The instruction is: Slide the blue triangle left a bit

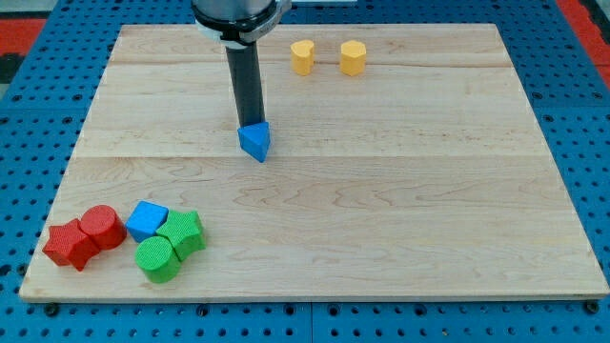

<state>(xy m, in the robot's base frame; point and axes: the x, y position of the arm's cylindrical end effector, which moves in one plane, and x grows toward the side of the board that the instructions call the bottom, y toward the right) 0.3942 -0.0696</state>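
Observation:
The blue triangle (255,142) lies on the wooden board (400,191), a little left of centre in the upper half. My dark rod comes down from the view's top, and my tip (252,124) stands right at the triangle's top edge, touching or nearly touching it.
Two yellow blocks, a heart-like one (302,57) and a hexagon (353,57), sit near the view's top. At the bottom left is a cluster: a red star (69,244), a red cylinder (102,227), a blue block (146,220), a green star (183,232) and a green cylinder (156,258).

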